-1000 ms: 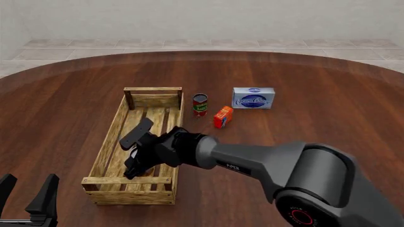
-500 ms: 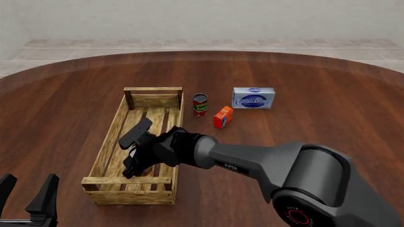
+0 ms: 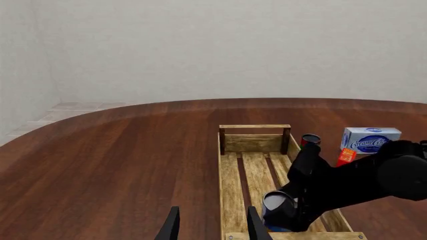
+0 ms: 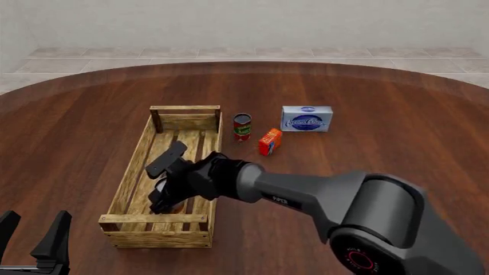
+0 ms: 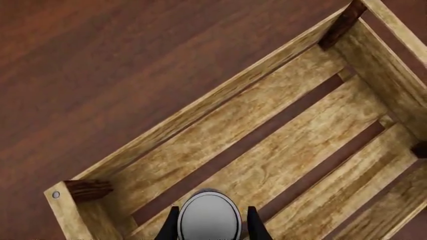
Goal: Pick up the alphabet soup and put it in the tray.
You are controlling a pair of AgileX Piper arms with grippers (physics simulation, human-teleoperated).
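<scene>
The alphabet soup (image 3: 276,204) shows its silver-grey top (image 5: 209,216) and a strip of blue label, standing upright inside the near end of the tray (image 4: 134,169). My right gripper (image 4: 161,199) reaches down into the tray and its fingers (image 5: 172,226) sit close on both sides of the can, open around it. Whether the can rests on the slats cannot be told. The tray is a long light wooden crate, also seen in the left wrist view (image 3: 255,127) and the right wrist view (image 5: 220,100). My left gripper (image 4: 31,243) is open and empty at the near left, off the tray.
A red and green can (image 4: 242,126), a small orange box (image 4: 269,141) and a white and blue box (image 4: 306,118) stand just right of the tray's far end. The right arm (image 4: 321,195) stretches across the near right table.
The right gripper has shifted only slightly, a little up and away inside the tray. The left gripper has not moved.
</scene>
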